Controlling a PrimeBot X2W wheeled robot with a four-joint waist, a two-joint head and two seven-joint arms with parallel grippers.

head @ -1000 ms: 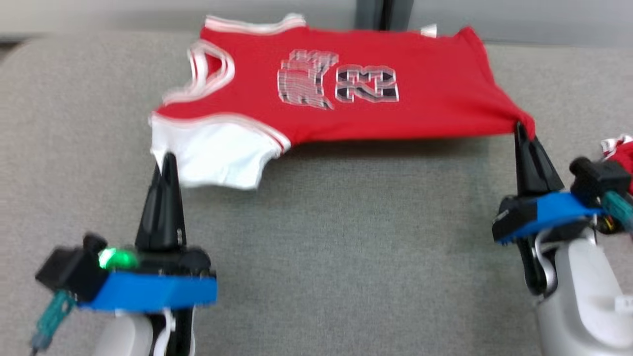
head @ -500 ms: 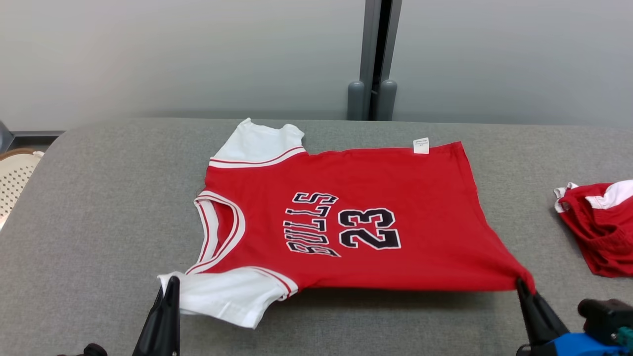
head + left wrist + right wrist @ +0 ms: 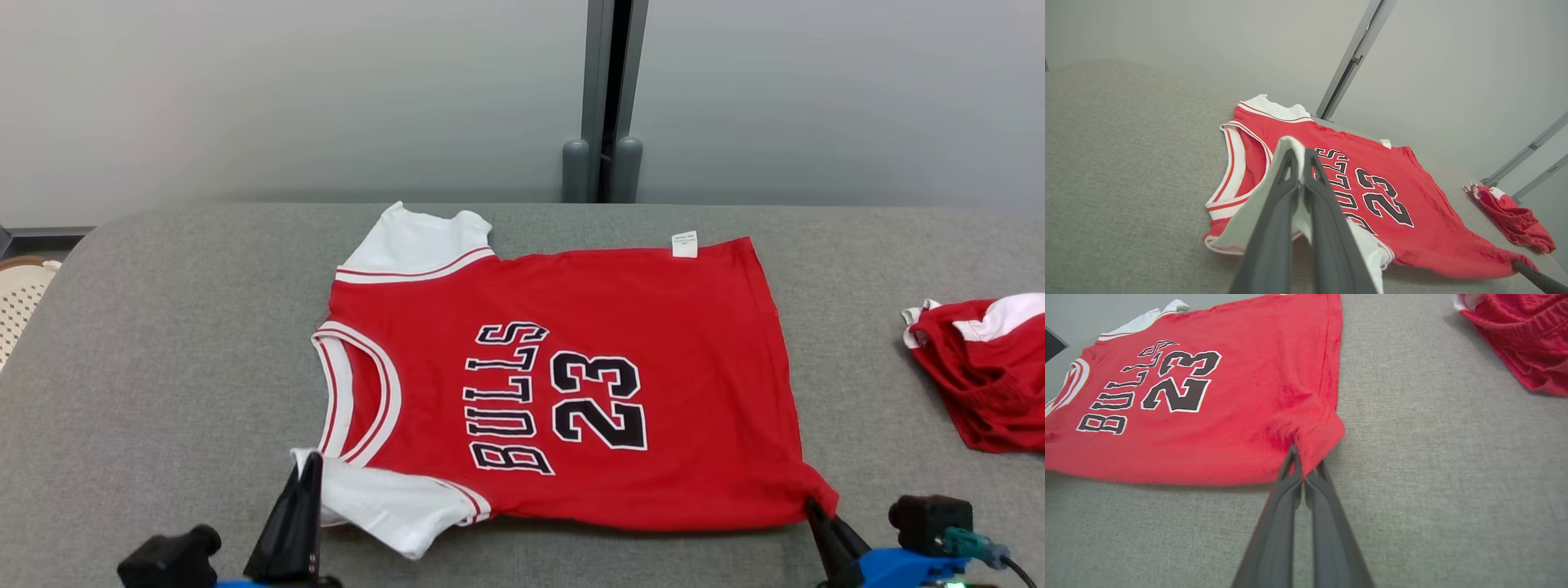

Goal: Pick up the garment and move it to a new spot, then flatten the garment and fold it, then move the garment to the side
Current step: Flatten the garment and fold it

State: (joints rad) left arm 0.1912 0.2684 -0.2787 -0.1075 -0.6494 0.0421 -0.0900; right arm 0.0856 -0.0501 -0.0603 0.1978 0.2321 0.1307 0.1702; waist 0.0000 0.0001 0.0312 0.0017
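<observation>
Head view shows the red jersey [image 3: 571, 384] spread near-flat on the grey table [image 3: 163, 367], left gripper [image 3: 310, 472] clamped on its white sleeve and right gripper [image 3: 818, 514] pinching a hem corner, seemingly to pull the cloth taut for folding.

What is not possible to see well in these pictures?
Head view: label on the jersey, too small to read.
Head view: other red garment, cut off by the right edge.
Head view: pale basket, cut off by the left edge.
Left wrist view: white sleeve, partly hidden by the left gripper.
</observation>
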